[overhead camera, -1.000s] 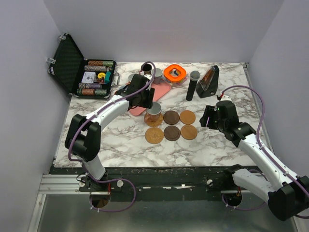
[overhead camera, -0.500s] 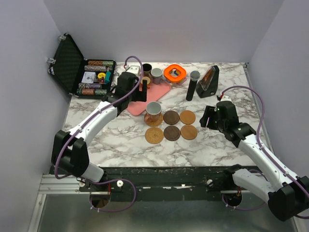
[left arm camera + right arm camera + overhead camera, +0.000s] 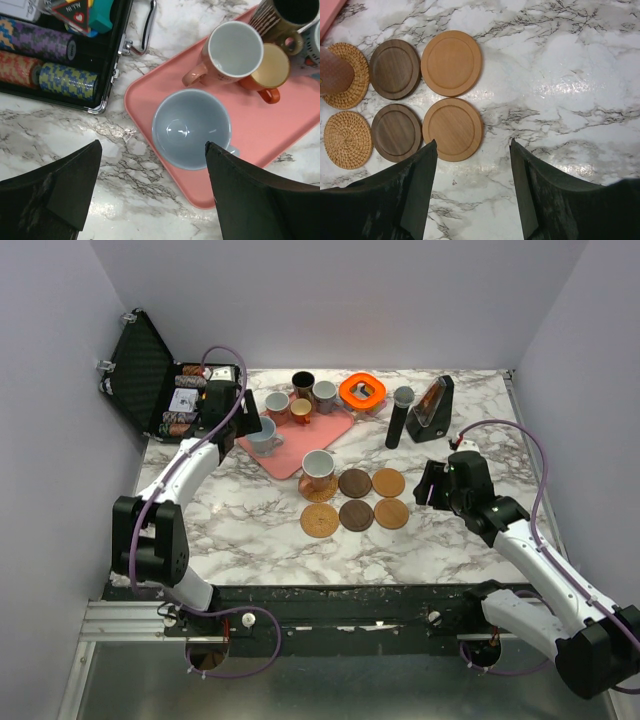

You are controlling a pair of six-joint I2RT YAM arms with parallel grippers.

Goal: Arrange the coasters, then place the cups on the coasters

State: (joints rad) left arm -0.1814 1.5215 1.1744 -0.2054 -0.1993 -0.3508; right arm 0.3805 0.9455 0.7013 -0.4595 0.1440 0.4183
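Left wrist view clips black cup (image 3: 281, 21) at the top edge and grey cup (image 3: 315, 44) at the right; right wrist view blurs pinkish cup (image 3: 334, 75) on far woven coaster (image 3: 361, 75), cut at the left edge.

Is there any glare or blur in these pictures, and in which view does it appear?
Right wrist view: bright glare on the marble table; the pinkish cup at the left edge is blurred. Left wrist view: small highlights inside the pale blue cup. Top external view: even light, soft shadows.
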